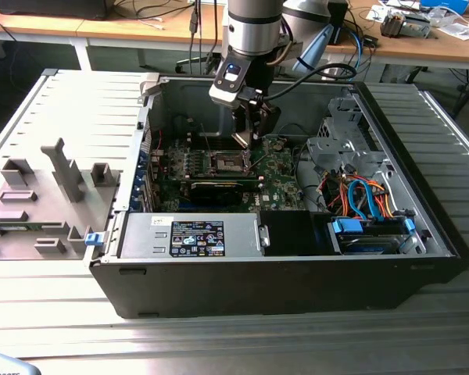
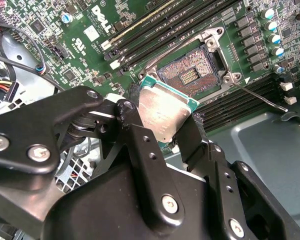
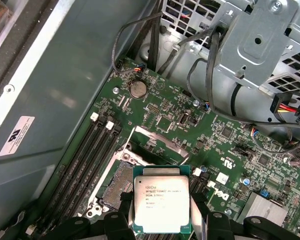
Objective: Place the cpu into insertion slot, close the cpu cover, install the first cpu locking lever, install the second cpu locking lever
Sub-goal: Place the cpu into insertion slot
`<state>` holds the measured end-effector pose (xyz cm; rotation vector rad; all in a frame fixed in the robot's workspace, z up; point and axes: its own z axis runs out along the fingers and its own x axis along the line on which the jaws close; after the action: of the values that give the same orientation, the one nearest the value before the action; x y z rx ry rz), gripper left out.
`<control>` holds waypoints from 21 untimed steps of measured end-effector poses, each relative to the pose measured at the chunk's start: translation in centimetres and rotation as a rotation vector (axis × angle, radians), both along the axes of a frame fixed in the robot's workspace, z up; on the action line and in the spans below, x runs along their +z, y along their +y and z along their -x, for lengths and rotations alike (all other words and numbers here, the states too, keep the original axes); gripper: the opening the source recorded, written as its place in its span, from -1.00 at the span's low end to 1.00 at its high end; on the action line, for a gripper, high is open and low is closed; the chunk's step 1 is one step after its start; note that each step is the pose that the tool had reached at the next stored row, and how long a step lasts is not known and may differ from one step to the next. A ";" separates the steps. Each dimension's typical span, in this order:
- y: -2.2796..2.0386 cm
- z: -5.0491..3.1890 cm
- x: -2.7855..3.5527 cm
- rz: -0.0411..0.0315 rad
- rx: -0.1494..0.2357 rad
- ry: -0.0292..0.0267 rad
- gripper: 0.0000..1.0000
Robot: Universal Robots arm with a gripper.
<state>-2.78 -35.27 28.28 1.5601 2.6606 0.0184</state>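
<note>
An open desktop computer case (image 1: 297, 273) lies on its side on a slatted metal table (image 1: 219, 344), seen in the exterior view. Well away from the gripper, toward the exterior view's left, a grey ribbed panel (image 1: 86, 117) with raised plastic fittings lies flat. It was probably set there so the arm can reach inside.

The arm stands over the middle of the case, and its gripper (image 1: 250, 134) hangs just above the green motherboard (image 1: 285, 168). Its two black fingers (image 2: 140, 135) are clamped on the cpu (image 2: 165, 112), pinching it by two opposite edges. That hold looks chosen to keep the silver face level and the underside untouched.

Beneath and slightly ahead of the gripper sits the insertion slot (image 2: 190, 75), its dark pin field bare. The cpu is held close above the slot, apart from it and not yet seated.

At the slot's near end, on the gripper's side, the cpu cover (image 3: 160, 142) stands lifted off the socket, which leaves the opening free. A thin wire lever (image 2: 262, 97) lies swung out beside the slot, probably released for the same reason.

Farther from the gripper, toward the exterior view's right, a metal drive cage (image 1: 340, 148) and a bundle of orange and blue cables (image 1: 359, 195) occupy that end of the case.
</note>
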 end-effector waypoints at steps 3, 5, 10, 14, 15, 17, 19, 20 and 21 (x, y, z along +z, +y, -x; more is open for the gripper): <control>0.00 0.00 -0.03 -0.0001 -0.007 0.0000 0.08; 0.00 0.00 -0.03 0.0000 -0.007 0.0000 0.08; 0.00 0.00 -0.05 0.0000 -0.023 0.0000 0.08; 0.00 0.00 -0.05 -0.0001 -0.025 0.0000 0.08; 0.00 0.00 -0.05 0.0000 -0.026 -0.0001 0.08; 0.00 0.00 -0.06 -0.0001 -0.029 -0.0001 0.08; 0.00 0.00 -0.06 -0.0001 -0.032 0.0000 0.08; 0.00 0.00 -0.06 0.0000 -0.035 -0.0001 0.08; 0.00 0.00 -0.06 0.0000 -0.035 -0.0001 0.08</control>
<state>-2.78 -35.27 28.22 1.6068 2.6324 0.0169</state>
